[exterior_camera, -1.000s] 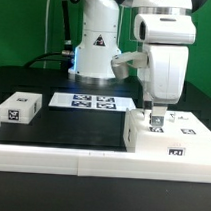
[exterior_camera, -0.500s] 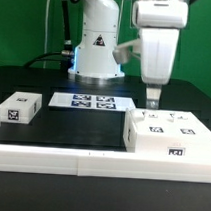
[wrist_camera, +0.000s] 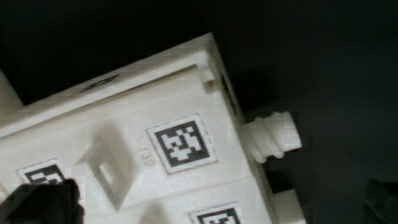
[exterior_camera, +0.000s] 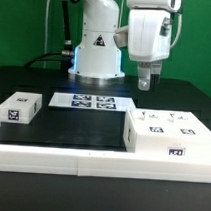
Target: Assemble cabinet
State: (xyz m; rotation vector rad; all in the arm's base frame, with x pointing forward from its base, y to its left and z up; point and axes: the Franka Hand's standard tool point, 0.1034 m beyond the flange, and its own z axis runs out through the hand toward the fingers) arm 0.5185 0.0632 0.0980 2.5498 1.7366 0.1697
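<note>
The cabinet body, a big white box with black-and-white tags, lies at the exterior view's right near the front rail. My gripper hangs above its rear left corner, well clear of it, open and empty. In the wrist view the cabinet body fills most of the picture, with a tag and a ribbed white peg on its side. One dark finger shows over it. A smaller white tagged block lies at the exterior view's left.
The marker board lies flat mid-table in front of the white robot base. A long white rail edges the table's front. The table top is black.
My gripper has risen from the cabinet body's top and moved slightly towards the exterior view's left. The cabinet body and the small block have not moved.
</note>
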